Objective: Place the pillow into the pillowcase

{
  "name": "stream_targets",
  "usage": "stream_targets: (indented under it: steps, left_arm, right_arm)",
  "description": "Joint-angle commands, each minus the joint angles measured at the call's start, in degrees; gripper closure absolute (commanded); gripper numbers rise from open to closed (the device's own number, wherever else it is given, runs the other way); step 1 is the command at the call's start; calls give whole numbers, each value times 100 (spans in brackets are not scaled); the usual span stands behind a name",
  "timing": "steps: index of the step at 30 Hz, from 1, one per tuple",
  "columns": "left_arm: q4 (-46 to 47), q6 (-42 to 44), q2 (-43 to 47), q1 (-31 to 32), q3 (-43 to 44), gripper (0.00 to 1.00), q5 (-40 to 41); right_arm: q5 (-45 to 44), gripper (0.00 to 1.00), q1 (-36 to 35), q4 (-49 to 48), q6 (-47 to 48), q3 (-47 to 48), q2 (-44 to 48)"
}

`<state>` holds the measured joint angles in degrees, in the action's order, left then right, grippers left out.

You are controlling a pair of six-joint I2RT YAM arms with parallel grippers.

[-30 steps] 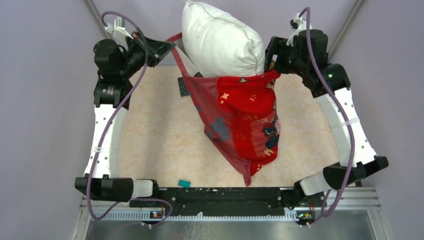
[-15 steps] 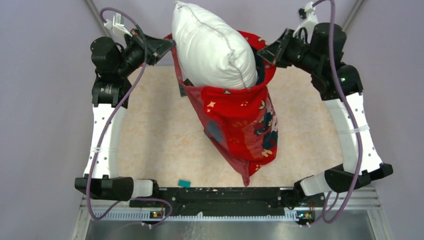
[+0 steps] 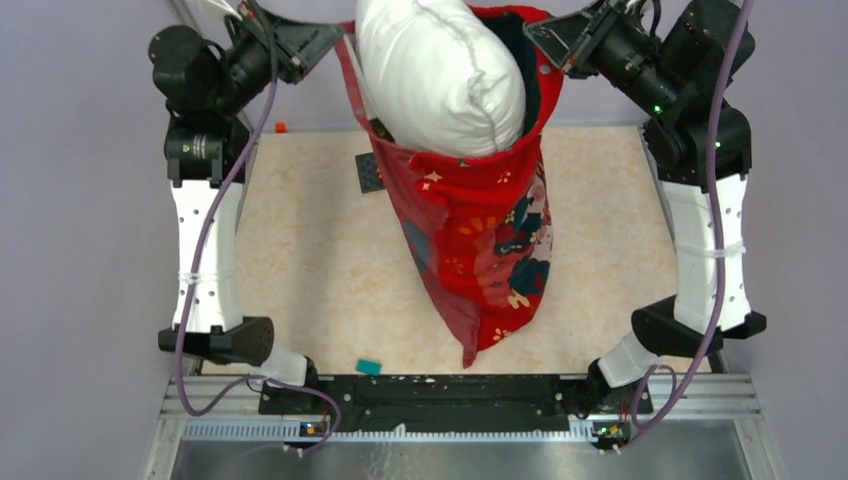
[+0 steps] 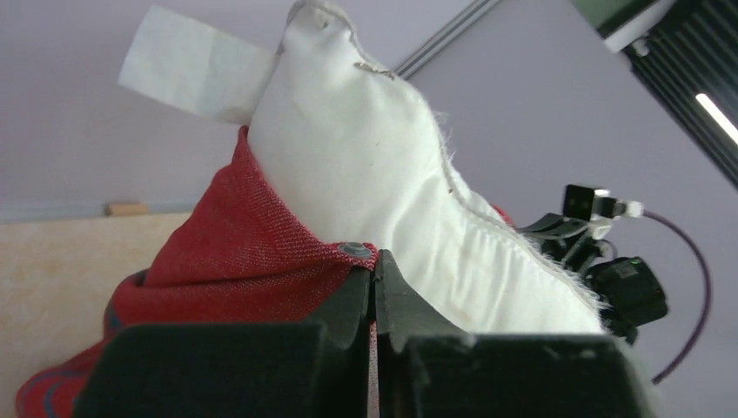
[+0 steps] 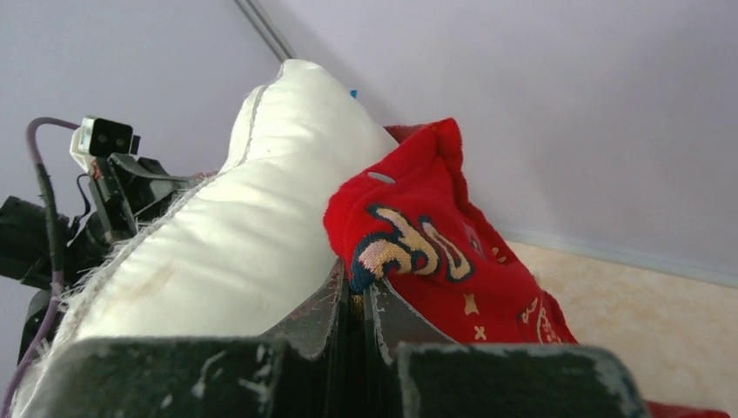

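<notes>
Red cloth is what your left gripper (image 4: 374,261) has hold of. Its fingers are closed to a hairline on the rim of the pillowcase (image 3: 480,230), right at a small metal snap, and the pillow's white seam bulges just past the tips. From overhead, that gripper sits high at the left side of the case mouth, well above the table (image 3: 300,260).

Between your arms the pillow (image 3: 440,70) stands on end, with its long axis roughly vertical. The lower part is down inside the case and a good share swells out of the mouth. Below it the case hangs as a tapering sack. I can't tell whether its bottom corner touches the table.

On the right, your right gripper (image 5: 352,292) is clamped just as tight on the opposite rim, with the printed hem folded over its tips. The pillow lies inward from both grippers, and neither is clearly nearer. By my judgement, the next move depends on the pillow sliding down along that long axis while you hold the mouth spread.

Only the overhead view shows how much slack case hangs beneath. Only the wrist views show the pinch itself, and the left one shows a white label (image 4: 187,74) sticking out at the pillow's top corner.
</notes>
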<state>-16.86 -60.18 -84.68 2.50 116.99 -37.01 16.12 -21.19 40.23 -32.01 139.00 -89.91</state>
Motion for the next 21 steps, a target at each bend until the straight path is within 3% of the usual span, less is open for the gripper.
stream_targets:
  steps: [1, 4, 8, 11, 13, 15, 17, 19, 21]
  left_arm:
    - [700, -597, -438, -199, 1946, 100, 466]
    - [1059, -1080, -703, -161, 1964, 100, 290]
    - [507, 82, -441, 835, 1017, 100, 193]
    - [403, 582, 4, 1419, -201, 100, 158]
    - [196, 817, 129, 1598, -481, 100, 143]
    - [18, 950, 144, 1470, -112, 100, 315]
    - [-373, 865, -187, 953, 1016, 100, 414]
    - [-181, 178, -584, 140, 1839, 100, -5]
    - [166, -408, -722, -375, 1853, 100, -17]
  right_arm:
    - [227, 100, -9, -1221, -519, 299, -125]
    - [206, 100, -48, -1344, -501, 334, -102]
    - [-467, 100, 188, -1558, -218, 1081, -113]
    - [-1256, 100, 338, -1923, 104, 967, -12]
    - [-1575, 100, 390, -2003, 271, 892, -92]
    - [-1527, 100, 393, -1816, 196, 957, -299]
    - [-1004, 100, 354, -1616, -48, 849, -457]
    - [-899, 100, 196, -1355, -28, 536, -475]
    - [-960, 100, 25, -1193, 172, 232, -387]
